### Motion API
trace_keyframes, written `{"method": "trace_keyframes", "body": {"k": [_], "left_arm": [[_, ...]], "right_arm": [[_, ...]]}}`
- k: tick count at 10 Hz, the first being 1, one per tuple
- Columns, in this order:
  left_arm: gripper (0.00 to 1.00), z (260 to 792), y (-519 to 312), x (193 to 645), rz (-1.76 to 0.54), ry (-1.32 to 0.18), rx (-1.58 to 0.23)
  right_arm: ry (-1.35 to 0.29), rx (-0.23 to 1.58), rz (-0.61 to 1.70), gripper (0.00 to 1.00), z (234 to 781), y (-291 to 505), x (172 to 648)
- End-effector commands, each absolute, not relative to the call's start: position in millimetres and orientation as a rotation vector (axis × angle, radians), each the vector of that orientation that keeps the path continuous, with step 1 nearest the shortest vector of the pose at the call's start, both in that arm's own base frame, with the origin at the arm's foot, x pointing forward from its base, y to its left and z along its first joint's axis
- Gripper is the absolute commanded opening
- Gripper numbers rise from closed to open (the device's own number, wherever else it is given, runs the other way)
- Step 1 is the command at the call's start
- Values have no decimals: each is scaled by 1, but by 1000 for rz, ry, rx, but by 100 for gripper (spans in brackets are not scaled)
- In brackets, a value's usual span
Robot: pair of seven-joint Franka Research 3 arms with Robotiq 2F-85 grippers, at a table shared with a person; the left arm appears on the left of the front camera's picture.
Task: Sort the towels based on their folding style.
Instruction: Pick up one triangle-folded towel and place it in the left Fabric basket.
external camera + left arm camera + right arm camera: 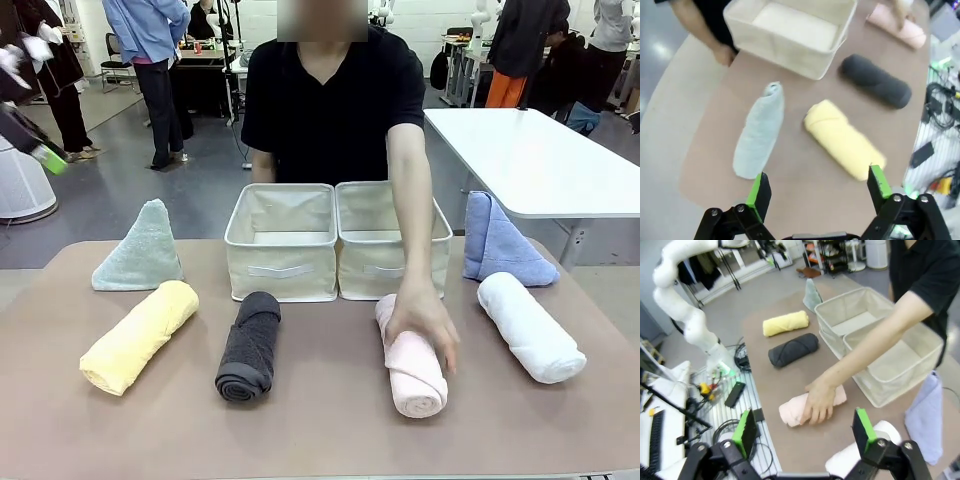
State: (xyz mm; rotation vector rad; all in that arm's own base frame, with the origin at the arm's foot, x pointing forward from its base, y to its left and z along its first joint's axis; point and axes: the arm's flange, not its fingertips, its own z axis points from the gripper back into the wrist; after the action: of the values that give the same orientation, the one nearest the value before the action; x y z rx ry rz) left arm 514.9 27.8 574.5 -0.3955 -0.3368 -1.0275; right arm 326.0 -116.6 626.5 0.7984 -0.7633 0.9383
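Watching left end effector [818, 182]: I see jaws wide apart, empty.
Right end effector [805, 422]: jaws wide apart, empty.
Person's hand [425, 315]: on the pink rolled terry towel [412, 375].
Brown tabletop [320, 430]: yellow rolled terry towel [140, 335], dark grey rolled towel [250, 345], white rolled towel [530, 325].
Flanking cream fabric bins [283, 275]: light teal triangle-folded towel [140, 250] left, periwinkle triangle-folded towel [500, 245] right.

The left pincer [820, 189] and the right pincer [804, 426] are black, with bright green pads [878, 181] and silver joint pins. The person [330, 110] wears a black short-sleeved V-neck shirt
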Motion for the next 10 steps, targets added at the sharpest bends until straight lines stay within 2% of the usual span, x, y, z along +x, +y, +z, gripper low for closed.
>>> {"method": "trace_keyframes", "body": {"k": [1,2,3,4,8,9,10], "left_arm": [[100,561,12,545,-1080,-242,-217],[100,543,1,551,-1119,-218,-144],[100,547,-2,544,-1138,-252,-145],[100,544,-2,552,-1108,-239,-228],[100,544,-2,552,-1108,-239,-228],[100,541,-2,554,-1118,-230,-204],[100,534,-23,562,-1243,-184,-82]], "right_arm": [[-765,810,944,100,625,-116,327],[-765,810,944,100,625,-116,327],[-765,810,944,100,625,-116,327],[-765,810,944,100,625,-116,327],[-765,810,944,100,625,-116,327],[-765,810,944,100,625,-116,327],[-765,810,944,100,625,-116,327]]}}
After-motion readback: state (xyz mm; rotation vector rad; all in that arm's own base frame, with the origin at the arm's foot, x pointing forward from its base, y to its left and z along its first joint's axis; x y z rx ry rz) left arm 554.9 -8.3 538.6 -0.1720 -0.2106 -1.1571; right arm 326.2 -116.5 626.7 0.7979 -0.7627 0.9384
